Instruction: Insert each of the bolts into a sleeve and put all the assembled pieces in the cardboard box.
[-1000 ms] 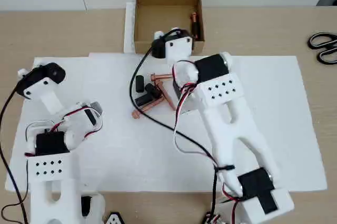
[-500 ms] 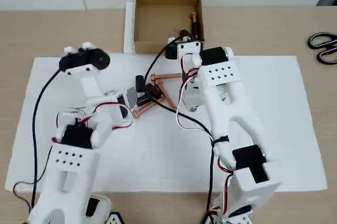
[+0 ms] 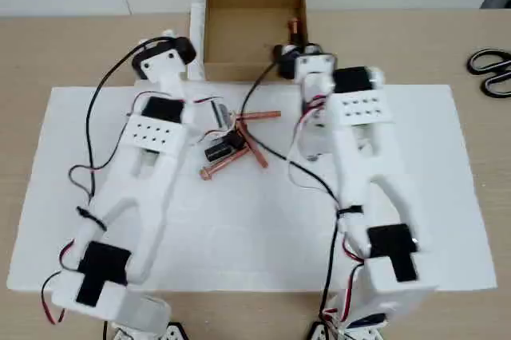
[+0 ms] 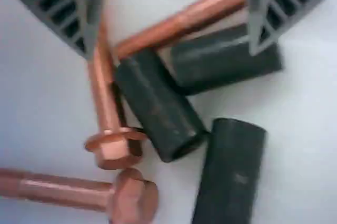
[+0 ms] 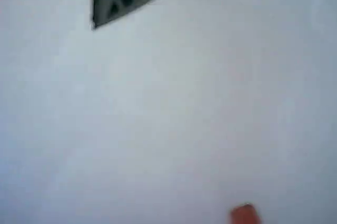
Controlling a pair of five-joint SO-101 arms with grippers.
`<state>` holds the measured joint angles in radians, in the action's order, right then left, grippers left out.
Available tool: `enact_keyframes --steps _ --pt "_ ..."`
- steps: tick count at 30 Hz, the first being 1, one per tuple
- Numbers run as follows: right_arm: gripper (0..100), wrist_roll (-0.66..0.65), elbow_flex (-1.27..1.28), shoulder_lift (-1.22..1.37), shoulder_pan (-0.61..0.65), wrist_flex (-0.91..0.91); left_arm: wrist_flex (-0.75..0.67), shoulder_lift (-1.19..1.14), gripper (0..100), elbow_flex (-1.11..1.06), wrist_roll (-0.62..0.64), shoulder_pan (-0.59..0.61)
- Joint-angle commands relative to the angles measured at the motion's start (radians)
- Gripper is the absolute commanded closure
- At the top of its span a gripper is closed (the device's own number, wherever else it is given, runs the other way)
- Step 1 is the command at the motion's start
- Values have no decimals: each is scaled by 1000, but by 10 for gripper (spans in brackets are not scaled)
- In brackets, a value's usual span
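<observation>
Several copper bolts point(image 3: 257, 116) and three short black sleeves point(image 3: 221, 148) lie in a loose pile on the white sheet point(image 3: 415, 196), just in front of the cardboard box point(image 3: 209, 33). My left gripper point(image 3: 221, 119) hovers over this pile, open. In the left wrist view its fingers point(image 4: 79, 8) straddle a sleeve point(image 4: 158, 105), a second sleeve point(image 4: 226, 58) and two bolts point(image 4: 105, 103); a third sleeve point(image 4: 231, 176) lies beside them. One copper piece point(image 3: 294, 33) rests inside the box at its right wall. My right arm point(image 3: 355, 108) stands right of the pile, near the box's front right corner.
Black scissors point(image 3: 491, 69) lie on the wooden table at the far right. The right wrist view looks down on bare sheet, with a bit of copper point(image 5: 243, 214) at its edge. A cable from the right arm trails across the sheet's middle.
My left arm has swung from the sheet's left side up to the pile. The right arm has shifted right, off the pile.
</observation>
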<state>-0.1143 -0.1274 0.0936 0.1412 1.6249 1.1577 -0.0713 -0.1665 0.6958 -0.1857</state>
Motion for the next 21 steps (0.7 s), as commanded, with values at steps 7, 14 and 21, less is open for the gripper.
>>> enact_keyframes --steps 7,14,21 --pt "712 -8 -41 -243 -113 30 -8 -66 816 82 64 -89" --pt "712 -6 -41 -245 -111 30 -127 -127 816 87 160 -118" --pt "712 -6 -41 -248 -110 30 -164 -149 818 87 184 -147"
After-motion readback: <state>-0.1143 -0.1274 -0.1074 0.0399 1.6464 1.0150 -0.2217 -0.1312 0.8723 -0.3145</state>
